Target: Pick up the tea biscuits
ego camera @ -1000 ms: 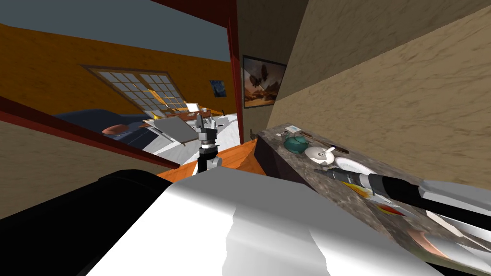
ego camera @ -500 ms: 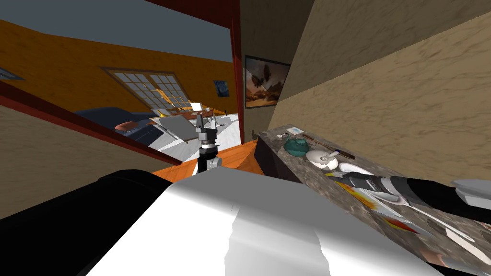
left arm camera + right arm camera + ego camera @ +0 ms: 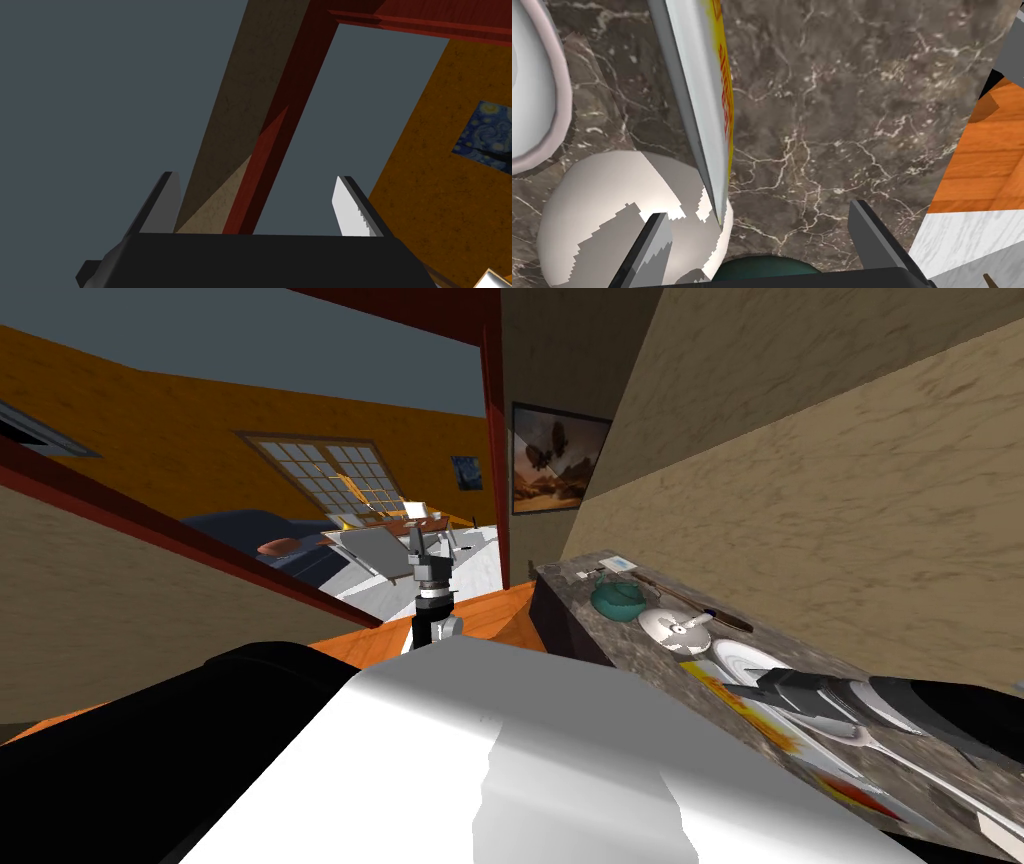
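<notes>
We work at a dark, white-veined marble counter [image 3: 632, 640], and we place everything by the white plate [image 3: 745, 660] on it.

The tea biscuits [image 3: 715, 685] are a long, thin pack lying just beside the plate, on the side towards us. In the head view it reads as a narrow yellow and orange streak running along the plate's rim, with a red patch at the end nearer us. In the right wrist view the pack [image 3: 702, 75] shows a pale white-grey face and a narrow yellow side with red lettering. We cannot tell whether it lies flat or stands on its long edge. One end of it reaches the round white piece [image 3: 602, 220] that sits just beyond the plate [image 3: 537, 100].

Our right gripper [image 3: 752, 690] hangs over the pack just beside the plate's near rim. In its own view the right gripper [image 3: 759, 210] has its fingers spread wide and holds nothing. The pack's end lies between them, nearer one blade, with bare marble towards the other. A teal pot [image 3: 615, 600] stands past the round white piece, well apart from the plate.

Our left gripper [image 3: 418, 543] is raised well apart from the plate, off the counter, its fingers [image 3: 167, 200] also standing wide with nothing between them.
</notes>
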`<state>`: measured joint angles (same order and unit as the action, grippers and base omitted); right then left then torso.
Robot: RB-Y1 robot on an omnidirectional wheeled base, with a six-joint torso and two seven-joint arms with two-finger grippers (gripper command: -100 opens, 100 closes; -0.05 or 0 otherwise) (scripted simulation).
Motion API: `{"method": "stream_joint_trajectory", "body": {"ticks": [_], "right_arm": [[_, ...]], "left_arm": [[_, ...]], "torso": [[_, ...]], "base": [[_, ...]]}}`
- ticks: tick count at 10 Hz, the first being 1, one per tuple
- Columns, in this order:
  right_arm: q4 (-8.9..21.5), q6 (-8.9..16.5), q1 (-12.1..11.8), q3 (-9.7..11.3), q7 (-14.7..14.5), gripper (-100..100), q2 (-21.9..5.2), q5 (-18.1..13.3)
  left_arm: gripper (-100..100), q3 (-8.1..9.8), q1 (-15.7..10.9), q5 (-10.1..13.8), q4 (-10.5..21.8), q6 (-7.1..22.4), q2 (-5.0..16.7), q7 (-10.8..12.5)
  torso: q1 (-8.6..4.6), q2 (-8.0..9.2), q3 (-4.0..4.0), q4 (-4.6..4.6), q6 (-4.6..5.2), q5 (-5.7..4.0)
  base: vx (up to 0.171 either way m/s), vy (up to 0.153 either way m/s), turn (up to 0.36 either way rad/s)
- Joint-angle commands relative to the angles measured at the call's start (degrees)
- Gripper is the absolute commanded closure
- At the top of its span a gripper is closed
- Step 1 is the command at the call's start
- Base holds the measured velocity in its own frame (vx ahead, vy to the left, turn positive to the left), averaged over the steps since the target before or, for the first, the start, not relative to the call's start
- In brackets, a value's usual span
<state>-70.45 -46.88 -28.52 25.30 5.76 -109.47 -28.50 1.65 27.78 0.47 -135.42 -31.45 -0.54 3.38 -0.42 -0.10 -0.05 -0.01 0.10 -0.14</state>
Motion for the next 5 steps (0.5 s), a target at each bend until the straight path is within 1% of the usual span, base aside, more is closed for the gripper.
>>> {"method": "stream_joint_trajectory", "body": {"ticks": [1, 2, 3, 4, 5], "right_arm": [[0.21, -0.64, -1.81, 2.41, -0.82, -100, -1.33, -0.96], [0.21, -0.64, -1.81, 2.41, -0.82, -100, -1.33, -1.72], [0.21, -0.64, -1.81, 2.41, -0.82, -100, -1.33, -0.96], [0.59, -1.65, -3.53, 4.68, -1.30, -100, -1.73, -2.76], [0.59, -1.65, -3.53, 4.68, -1.30, -100, -1.73, -2.76]], "left_arm": [[0, 0.00, 0.00, 0.00, 0.00, 0.00, 0.00, 0.00], [0, 0.00, 0.00, 0.00, 0.00, 0.00, 0.00, 0.00], [0, 0.00, 0.00, 0.00, 0.00, 0.00, 0.00, 0.00], [0, 0.00, 0.00, 0.00, 0.00, 0.00, 0.00, 0.00], [0, 0.00, 0.00, 0.00, 0.00, 0.00, 0.00, 0.00]], "torso": [[0.00, 0.00, 0.00, 0.00, 0.00, 0.00], [-0.11, 0.04, 0.02, 0.01, 0.00, -0.03], [-0.01, 0.03, 0.02, 0.01, 0.01, 0.00], [0.18, 0.05, 0.03, 0.01, 0.02, 0.03], [0.09, 0.02, 0.01, 0.00, 0.00, 0.02]], "base": [[0.026, -0.116, 0.119], [0.029, -0.089, 0.041], [0.022, -0.031, -0.011], [0.037, -0.066, 0.088], [0.037, -0.071, 0.061]]}}
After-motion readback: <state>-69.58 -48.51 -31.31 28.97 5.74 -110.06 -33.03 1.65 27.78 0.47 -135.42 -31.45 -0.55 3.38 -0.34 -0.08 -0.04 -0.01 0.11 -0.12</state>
